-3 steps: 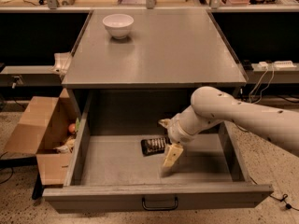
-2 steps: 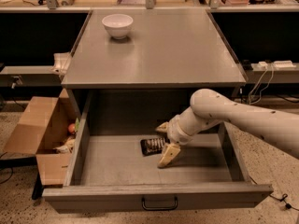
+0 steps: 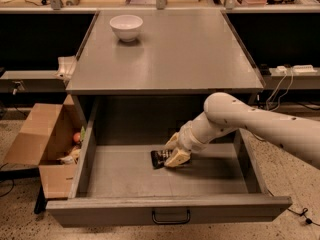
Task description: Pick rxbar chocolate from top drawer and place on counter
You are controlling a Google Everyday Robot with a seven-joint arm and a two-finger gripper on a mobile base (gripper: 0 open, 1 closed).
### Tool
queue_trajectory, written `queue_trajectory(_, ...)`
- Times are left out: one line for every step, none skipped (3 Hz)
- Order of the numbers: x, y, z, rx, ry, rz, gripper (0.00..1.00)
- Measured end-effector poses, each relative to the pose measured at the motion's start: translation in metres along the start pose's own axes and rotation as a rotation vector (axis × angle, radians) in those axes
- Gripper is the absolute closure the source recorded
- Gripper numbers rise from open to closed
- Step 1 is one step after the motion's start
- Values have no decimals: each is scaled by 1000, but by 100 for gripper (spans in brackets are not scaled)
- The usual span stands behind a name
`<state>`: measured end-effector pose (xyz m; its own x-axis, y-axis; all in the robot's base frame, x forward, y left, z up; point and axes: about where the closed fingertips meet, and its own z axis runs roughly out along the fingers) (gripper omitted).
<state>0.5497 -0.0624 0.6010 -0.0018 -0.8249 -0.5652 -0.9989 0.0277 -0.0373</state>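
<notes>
The rxbar chocolate [image 3: 159, 158], a dark flat bar with pale lettering, lies on the floor of the open top drawer [image 3: 125, 174], near its middle. My gripper [image 3: 174, 150] reaches down into the drawer from the right on a white arm and sits right at the bar's right end, covering part of it. The bar rests on the drawer floor. The grey counter [image 3: 175, 54] is the cabinet top above the drawer.
A white bowl [image 3: 126, 27] stands at the counter's back left. An open cardboard box [image 3: 45, 139] with small items sits on the floor left of the drawer. The drawer front carries a dark pull handle [image 3: 171, 217]. A cluttered workbench runs behind.
My gripper has moved left and slightly down, onto the right end of the bar. The bar has not moved.
</notes>
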Motion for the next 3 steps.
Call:
queue_trajectory(-15, -3, -32, 84, -45, -48, 99)
queue_trajectory(-37, 0, -90, 188, -123, -121, 100)
queue_trajectory(-52, 2, -161, 279, -183, -170, 100)
